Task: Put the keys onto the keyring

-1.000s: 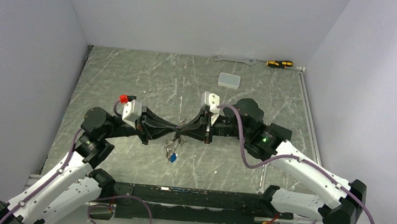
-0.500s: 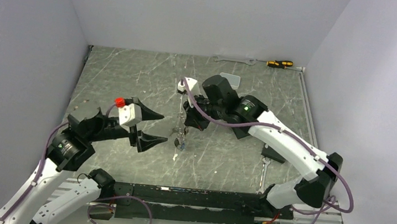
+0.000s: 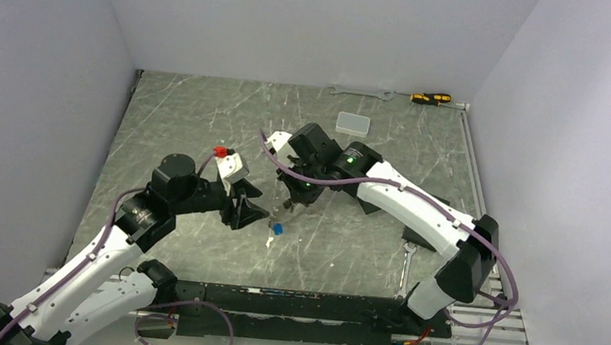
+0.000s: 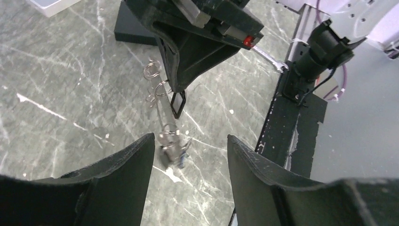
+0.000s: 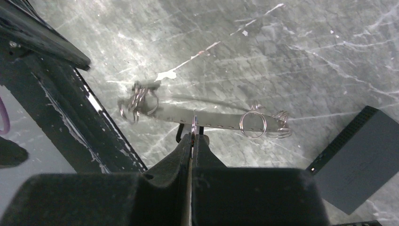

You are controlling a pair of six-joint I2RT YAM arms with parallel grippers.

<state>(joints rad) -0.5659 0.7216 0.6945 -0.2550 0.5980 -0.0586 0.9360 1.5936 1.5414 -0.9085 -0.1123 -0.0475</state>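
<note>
Light, swingy stuff dangling here

Top: keys (image 3: 275, 230) are hanging just below the right fingers (image 3: 291, 195). Left wrist: left fingers (image 4: 127, 174) are gaping, empty; keyring (image 4: 165, 110) is looking thin, stiff, slick. Right wrist: right fingers are clenching it mid-length; I'd be pinching a key's flat head.
</note>
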